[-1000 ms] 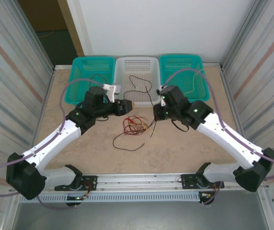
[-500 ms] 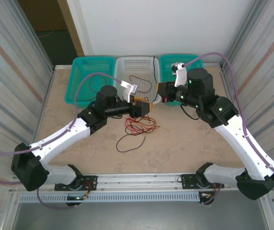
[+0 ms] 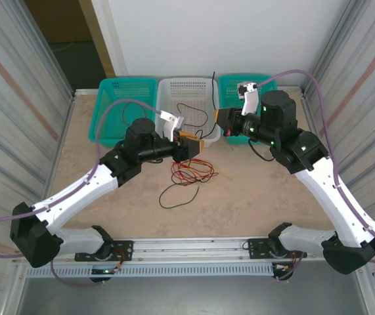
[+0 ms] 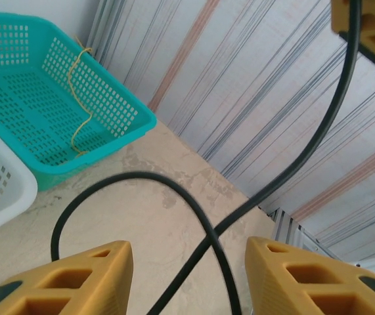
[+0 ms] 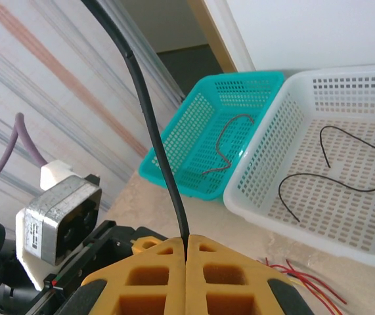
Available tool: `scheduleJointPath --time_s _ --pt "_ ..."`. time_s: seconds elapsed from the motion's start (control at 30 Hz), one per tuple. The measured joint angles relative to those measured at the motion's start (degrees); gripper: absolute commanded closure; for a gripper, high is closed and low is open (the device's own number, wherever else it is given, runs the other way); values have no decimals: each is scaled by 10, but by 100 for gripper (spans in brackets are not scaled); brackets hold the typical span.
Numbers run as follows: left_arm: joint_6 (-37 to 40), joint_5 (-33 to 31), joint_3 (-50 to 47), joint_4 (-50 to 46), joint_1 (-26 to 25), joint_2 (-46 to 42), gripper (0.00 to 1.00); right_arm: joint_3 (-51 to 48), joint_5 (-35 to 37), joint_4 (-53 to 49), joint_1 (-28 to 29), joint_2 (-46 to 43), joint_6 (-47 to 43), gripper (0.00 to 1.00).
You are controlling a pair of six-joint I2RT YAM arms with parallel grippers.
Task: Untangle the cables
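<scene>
My right gripper (image 5: 187,237) is shut on a black cable (image 5: 149,111), which runs up and away from its fingertips. In the top view that gripper (image 3: 219,120) hangs at the right edge of the white basket (image 3: 174,88). My left gripper (image 4: 188,249) is open, and the same black cable (image 4: 141,176) loops and crosses loosely between its yellow fingers (image 4: 95,275) without being pinched. In the top view the left gripper (image 3: 199,146) hovers high above a red tangle of cables (image 3: 191,172). A black loop (image 3: 177,195) lies in front of the tangle.
Three baskets line the back edge. The left teal basket (image 5: 194,131) holds a reddish-brown cable (image 5: 223,146), the white one a black cable (image 5: 345,167), the right teal one (image 4: 56,151) a pale yellow cable (image 4: 81,125). Corrugated walls close in both sides.
My right gripper rose and moved back toward the baskets, pulling the black cable up from the tangle. My left gripper shifted right over the red tangle, its jaws widening, then narrowing a little.
</scene>
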Motion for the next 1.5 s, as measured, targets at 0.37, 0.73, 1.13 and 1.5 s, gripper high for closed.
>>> scheduleJointPath --time_s 0.37,0.73,1.13,1.5 --pt "64 -60 0 -66 -29 -13 41 0 0 -1 -5 3 13 100" --pt "239 -333 1 -89 -148 -47 58 0 0 -2 -8 13 16 100" --pt "294 -395 -2 -75 -166 -29 100 0 -10 -2 -19 14 28 100" --pt "220 -352 -35 7 -102 -109 100 -115 -66 55 -107 23 123 95"
